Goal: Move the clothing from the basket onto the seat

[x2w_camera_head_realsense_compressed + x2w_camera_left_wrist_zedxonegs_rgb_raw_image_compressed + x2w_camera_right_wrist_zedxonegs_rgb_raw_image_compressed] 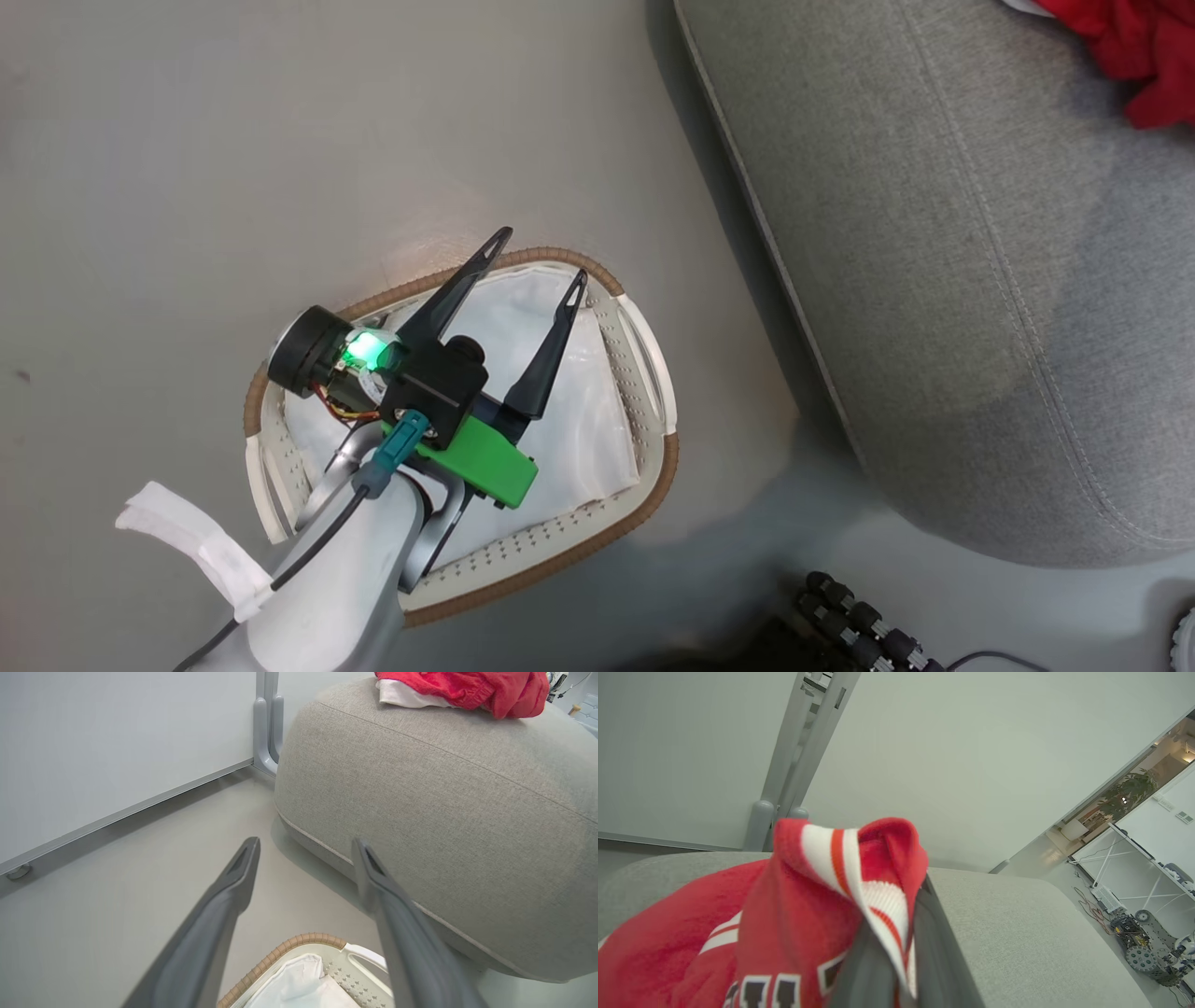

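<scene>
Two places matter to us now. Largest, the seat (934,280) spreads to our right, with the clothing (1139,56) heaped on its far top. The basket (644,504) sits on the floor just beside the seat, its white liner (560,411) showing and no red that we can see. Our left gripper (542,254) hangs spread wide above the basket, holding nothing. Our right gripper (908,924) pinches a striped cuff of the clothing directly over the seat, so we judge that arm need only let go.

- Plain pale grey floor (233,140), smooth and matte.
- White wall panels (93,742) with a grey base rail (140,806).
- Upright grey post (266,728) between the panels.
- Leafy plant (1129,795) beyond an opening.
</scene>
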### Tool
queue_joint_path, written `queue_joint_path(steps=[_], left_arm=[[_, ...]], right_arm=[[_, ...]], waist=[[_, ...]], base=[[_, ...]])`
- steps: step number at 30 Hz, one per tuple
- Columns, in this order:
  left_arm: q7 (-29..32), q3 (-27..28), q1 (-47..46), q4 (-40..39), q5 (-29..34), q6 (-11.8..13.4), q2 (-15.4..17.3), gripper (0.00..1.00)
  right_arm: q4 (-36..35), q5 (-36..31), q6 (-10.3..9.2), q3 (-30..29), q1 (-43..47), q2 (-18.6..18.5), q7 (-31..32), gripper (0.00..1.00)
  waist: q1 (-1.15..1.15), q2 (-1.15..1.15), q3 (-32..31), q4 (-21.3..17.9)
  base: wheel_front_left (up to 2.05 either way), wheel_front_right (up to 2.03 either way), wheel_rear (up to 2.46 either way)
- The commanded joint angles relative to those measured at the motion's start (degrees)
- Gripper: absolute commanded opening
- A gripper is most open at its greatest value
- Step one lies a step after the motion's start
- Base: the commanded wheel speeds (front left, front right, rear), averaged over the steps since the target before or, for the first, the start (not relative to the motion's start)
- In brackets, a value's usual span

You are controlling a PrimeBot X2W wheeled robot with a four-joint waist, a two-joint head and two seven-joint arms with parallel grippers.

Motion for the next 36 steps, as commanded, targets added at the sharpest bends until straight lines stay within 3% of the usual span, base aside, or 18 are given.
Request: queue_joint_path(steps=[1,5,6,8,9,24,36], left_arm=[[0.2,0.0,-0.6,-0.2,0.1,0.3,0.6,1.00],[0.3,-0.2,-0.4,-0.3,-0.3,0.3,1.0,1.00],[0.3,-0.2,-0.4,-0.2,-0.3,0.3,1.0,1.00],[0.1,-0.2,-0.2,0.1,-0.6,0.4,1.1,1.00],[-0.1,-0.3,-0.1,0.3,-0.7,0.4,1.1,1.00],[-3.2,1.7,3.0,4.6,-4.1,2.1,-2.2,1.00],[-3.5,7.7,8.2,5.3,-7.0,3.1,-6.5,1.00]], right_arm=[[-0.2,-0.6,-0.08,-0.5,1.7,0.8,-0.2,0.00],[-0.7,-1.6,-0.08,-1.4,4.2,2.8,-0.2,0.00],[-0.9,-1.8,-0.08,-1.5,4.7,3.3,-0.2,0.07],[-1.4,-2.4,-0.08,-1.5,6.2,4.5,-0.2,0.91],[-1.8,-2.7,-0.08,-1.5,6.8,4.8,-0.2,1.00],[-6.9,-3.4,-0.08,1.0,20.3,6.6,-0.2,1.00],[-9.2,-2.7,-0.08,5.5,21.5,6.7,-0.2,1.00]], waist=[[-0.01,0.00,1.0,0.2],[-0.01,0.00,0.9,-0.4],[-0.01,0.00,0.7,-0.5],[-0.01,0.00,0.2,-0.9],[-0.01,0.00,-0.3,-1.1],[-0.01,0.00,-13.9,-1.3],[-0.01,0.00,-26.2,4.1]], base=[[0.00,0.00,0.00],[0.00,0.00,0.00],[0.00,0.00,0.00],[0.00,0.00,0.00],[0.00,0.00,0.00],[0.00,0.00,0.00],[0.00,0.00,0.00]])
